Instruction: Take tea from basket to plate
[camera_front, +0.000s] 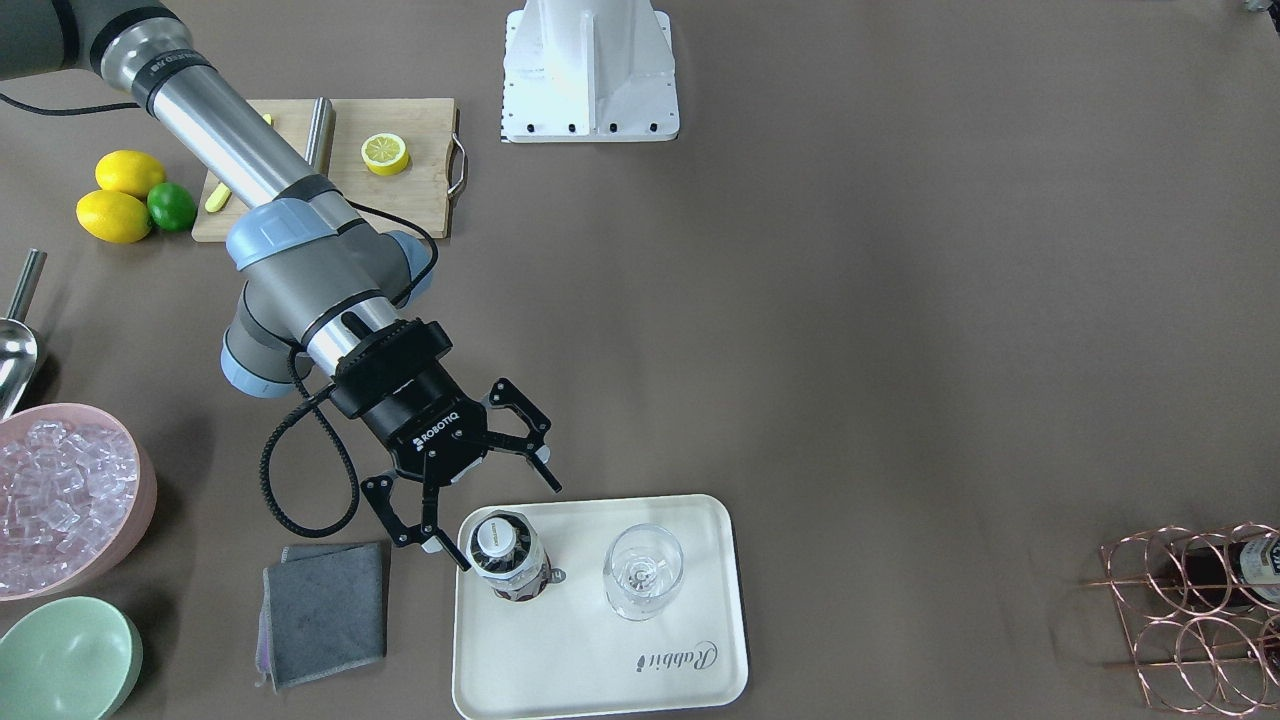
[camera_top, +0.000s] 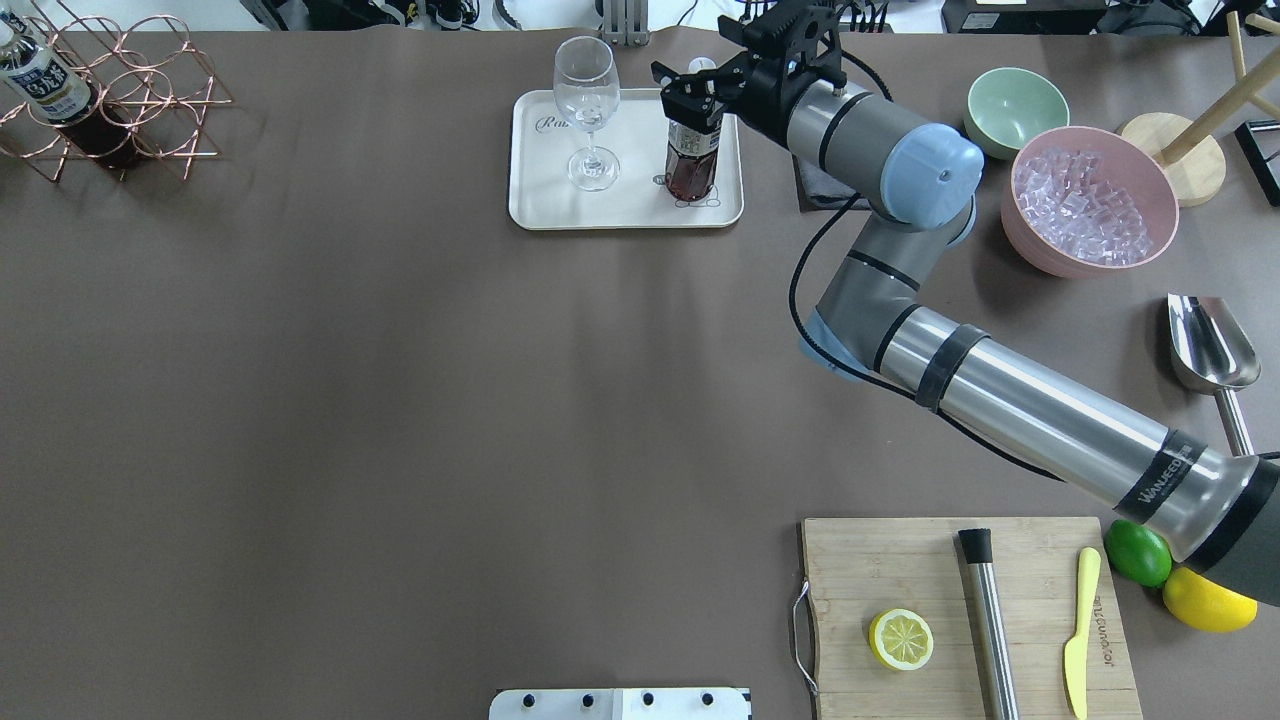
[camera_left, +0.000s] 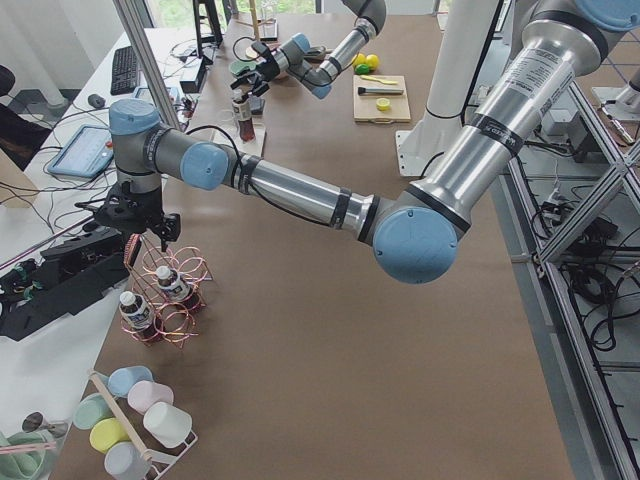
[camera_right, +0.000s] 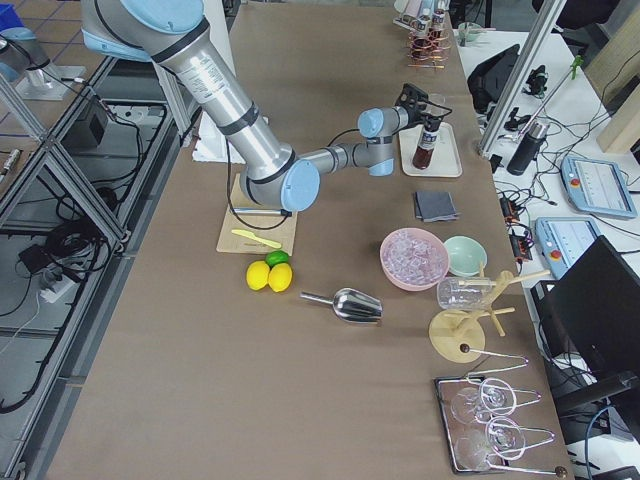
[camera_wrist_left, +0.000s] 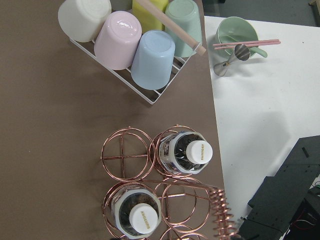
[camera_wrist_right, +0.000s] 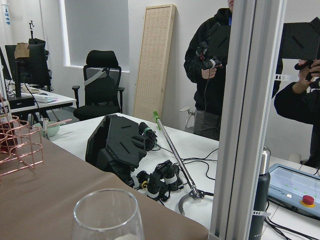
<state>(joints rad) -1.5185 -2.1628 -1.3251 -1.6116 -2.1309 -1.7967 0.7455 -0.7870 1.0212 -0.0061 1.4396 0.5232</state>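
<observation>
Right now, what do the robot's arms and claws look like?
The right arm and left arm are silver tubes with grey joints and pale blue caps. A black ribbed cable loops by the right gripper, which is black with white ROBOTIQ letters. The left gripper looks black.

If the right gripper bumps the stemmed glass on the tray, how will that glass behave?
It would probably tip easily: the stemmed glass stands tall on a thin stem and small foot. It looks empty, so likely light, and thin clear glass may break. The open right gripper is at the tea bottle just beside it.
</observation>
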